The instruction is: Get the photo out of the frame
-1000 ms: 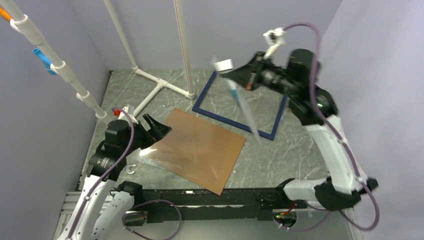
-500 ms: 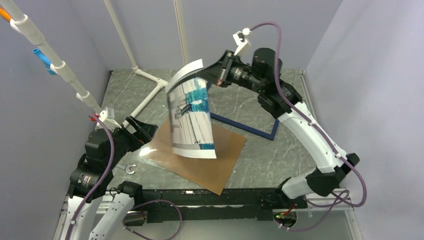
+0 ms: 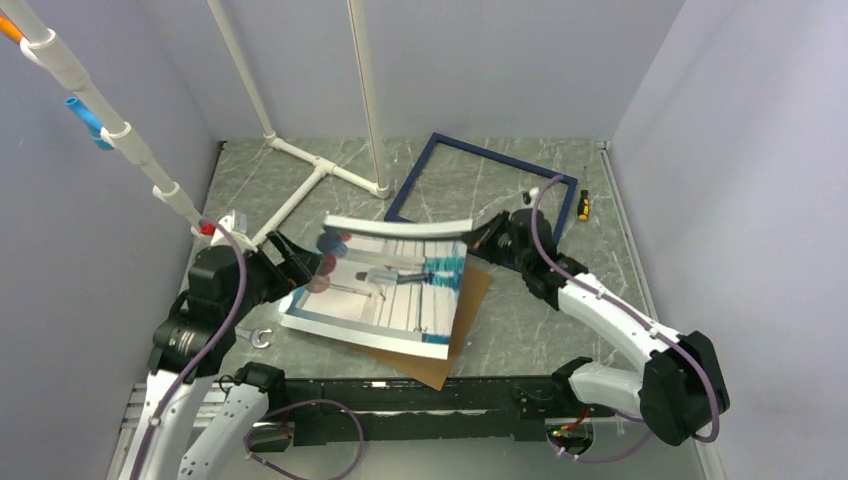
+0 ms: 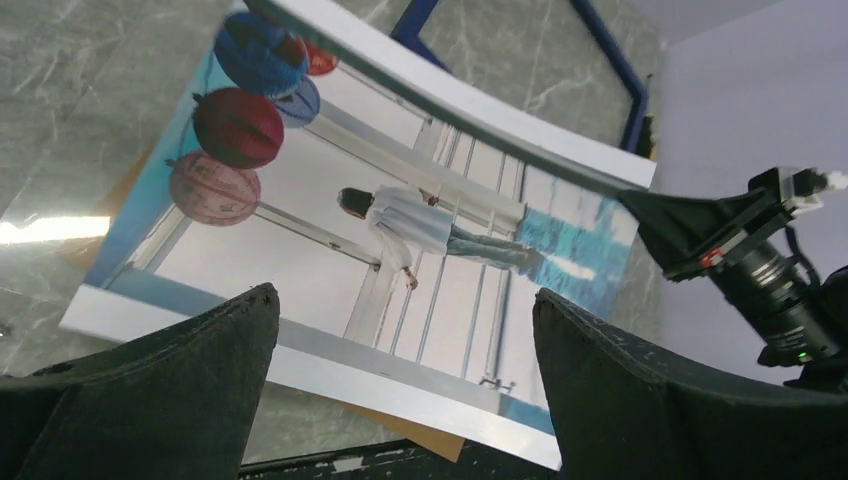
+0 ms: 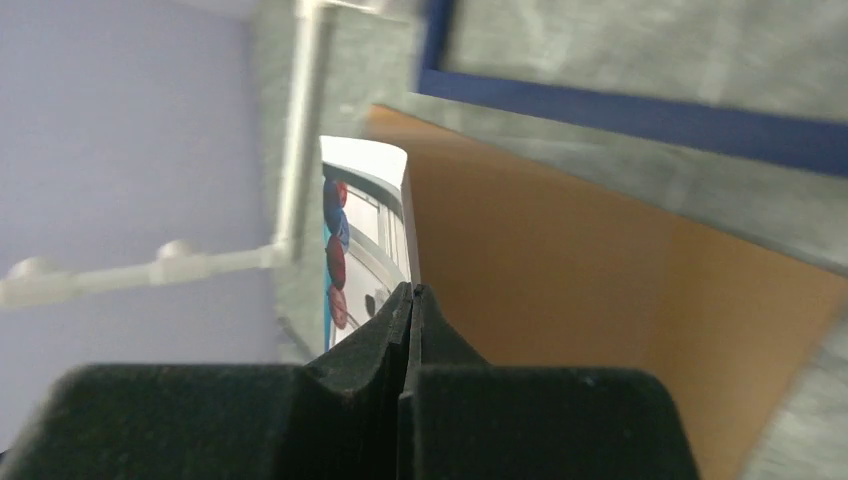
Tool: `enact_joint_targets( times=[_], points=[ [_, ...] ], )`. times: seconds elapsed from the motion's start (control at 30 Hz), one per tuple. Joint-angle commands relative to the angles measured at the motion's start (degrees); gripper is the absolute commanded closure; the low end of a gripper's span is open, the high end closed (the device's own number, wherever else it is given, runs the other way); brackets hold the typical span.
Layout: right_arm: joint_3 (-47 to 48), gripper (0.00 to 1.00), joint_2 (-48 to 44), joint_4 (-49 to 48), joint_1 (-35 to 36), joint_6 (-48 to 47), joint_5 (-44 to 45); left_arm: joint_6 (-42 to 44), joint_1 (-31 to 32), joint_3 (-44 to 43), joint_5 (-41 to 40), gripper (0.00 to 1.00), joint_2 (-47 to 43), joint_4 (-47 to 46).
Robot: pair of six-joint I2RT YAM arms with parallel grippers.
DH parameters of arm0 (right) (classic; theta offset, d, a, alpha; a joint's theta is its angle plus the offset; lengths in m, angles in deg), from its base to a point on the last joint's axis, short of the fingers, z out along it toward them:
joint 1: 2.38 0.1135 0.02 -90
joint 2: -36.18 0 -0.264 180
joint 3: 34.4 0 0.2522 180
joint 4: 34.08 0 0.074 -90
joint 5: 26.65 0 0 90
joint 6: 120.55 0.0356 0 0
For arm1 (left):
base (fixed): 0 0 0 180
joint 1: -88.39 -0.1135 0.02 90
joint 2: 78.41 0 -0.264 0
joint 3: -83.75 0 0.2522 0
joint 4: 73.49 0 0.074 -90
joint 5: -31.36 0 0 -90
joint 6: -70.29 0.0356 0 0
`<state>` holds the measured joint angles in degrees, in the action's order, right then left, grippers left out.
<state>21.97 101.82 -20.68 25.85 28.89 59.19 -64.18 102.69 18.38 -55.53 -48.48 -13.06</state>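
Observation:
The photo [image 3: 385, 290] is held face up above the brown backing board [image 3: 472, 298], its far edge curled upward. My right gripper [image 3: 480, 238] is shut on the photo's far right corner; in the right wrist view its jaws [image 5: 412, 290] pinch the sheet's edge [image 5: 365, 200]. The dark blue frame [image 3: 505, 158] lies on the table behind, with nothing inside it. My left gripper [image 3: 290, 262] stands open at the photo's left edge. In the left wrist view its fingers [image 4: 402, 295] straddle the print's near border [image 4: 400, 230] without touching it.
A white pipe structure [image 3: 320, 175] stands at the back left. A yellow-handled screwdriver [image 3: 584, 206] lies right of the frame. A small wrench [image 3: 262, 338] rests near the left arm. The enclosure walls close in on three sides.
The right arm has swung the photo from up over the frame down toward the brown board. The left arm has shifted slightly and stays open.

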Motion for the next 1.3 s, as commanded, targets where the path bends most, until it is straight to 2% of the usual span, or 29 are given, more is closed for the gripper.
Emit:
enact_joint_targets(
  times=[0.0, 0.07, 0.17, 0.33, 0.53, 0.73, 0.87, 0.9, 1.0, 1.07, 1.1, 1.27],
  points=[
    [-9.14, 1.0, -3.21, -11.87, 0.27, 3.51, 11.64, 4.45, -0.51, 0.84, 2.39, 0.01, 7.28, -2.07],
    [-13.35, 1.0, -3.33, -14.61, 0.33, 3.62, 14.86, 5.28, -1.36, 0.69, 2.91, 0.01, 10.93, -3.48],
    [-17.86, 1.0, -1.77, -18.86, 0.07, 4.65, 15.24, 6.55, -4.3, 0.14, 5.38, 0.01, 17.74, -6.47],
    [-19.22, 1.0, 4.77, -25.44, -0.41, 2.77, 10.15, 9.57, -9.61, -2.23, 9.25, 0.01, 29.88, -11.0],
    [-20.69, 1.0, 7.16, -28.41, -0.94, 1.53, 7.0, 17.13, -15.98, -8.51, 8.93, 0.01, 47.45, -15.37],
    [-22.86, 1.0, 5.67, -27.79, -1.83, -1.22, 4.57, 24.02, -17.45, -14.18, 10.52, 0.01, 59.17, -18.28],
    [-23.94, 0.99, 5.5, -28.46, -4.37, -4.12, -0.35, 26.64, -17.54, -16.47, 9.99, 0.01, 65.17, -20.39],
    [-24.47, 0.91, 5.26, -28.99, -4.82, -4.84, -1.63, 27.04, -17.55, -16.42, 9.98, 0.0, 66.07, -21.25],
    [-24.82, 0.52, 4.09, -25.95, -5.38, -7.52, -2.71, 27.64, -17.6, -16.26, 9.41, 0.01, 68.59, -22.48],
    [-24.89, 0.34, 2.89, -23.28, -6.02, -9.8, -3.36, 27.47, -17.55, -15.82, 8.97, 0.01, 69.58, -23.36],
    [-24.94, 0.27, 1.94, -21.47, -6.38, -10.81, -3.47, 27.24, -17.56, -15.59, 9.09, 0.01, 69.98, -23.81],
    [-24.08, 0.1, -4.0, -9.99, -7.83, -16.79, -0.23, 26.5, -17.5, -14.67, 10.95, 0.01, 72.38, -26.03]
  ],
)
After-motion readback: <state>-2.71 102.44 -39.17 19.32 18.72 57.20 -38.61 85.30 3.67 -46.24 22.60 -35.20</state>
